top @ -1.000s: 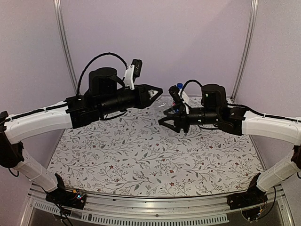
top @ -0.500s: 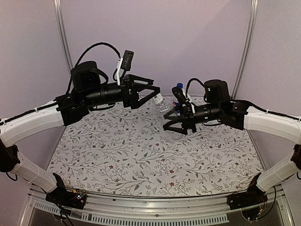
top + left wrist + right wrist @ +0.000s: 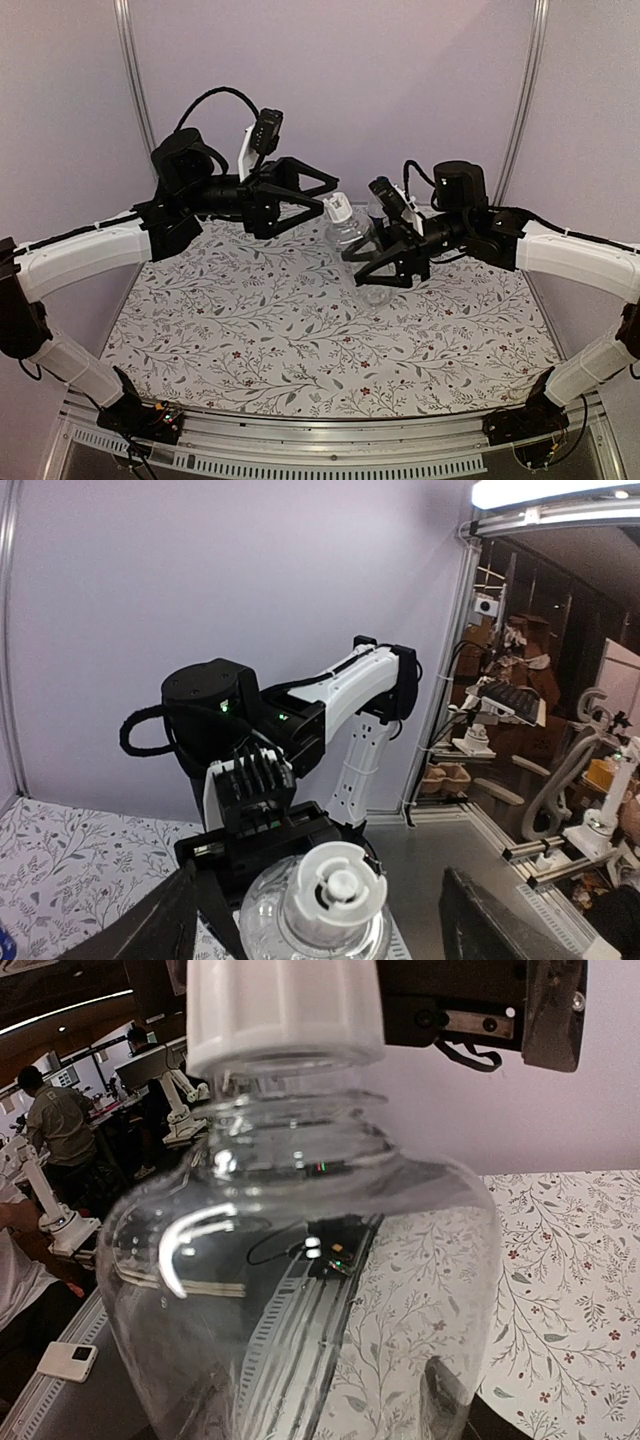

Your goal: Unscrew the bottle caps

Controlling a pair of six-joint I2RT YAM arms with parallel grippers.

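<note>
A plain clear bottle [image 3: 354, 238] hangs tilted above the table, its white bottle cap [image 3: 338, 209] pointing left. My right gripper [image 3: 372, 268] is shut on the bottle's body, which fills the right wrist view [image 3: 300, 1290] with the cap [image 3: 285, 1010] at the top. My left gripper [image 3: 329, 197] is open, its fingers on either side of the cap and apart from it. Seen end-on in the left wrist view, the cap [image 3: 335, 890] sits between the two dark fingers [image 3: 165, 920]. The other bottle is hidden behind my right wrist.
A floral cloth [image 3: 300, 330] covers the table. Metal posts [image 3: 135, 90] and lilac walls close in the back and sides. The right arm [image 3: 330, 700] fills the middle of the left wrist view.
The left gripper opened, drew back a little, and now stands around the cap. The right arm brought the clear bottle up and toward the front.
</note>
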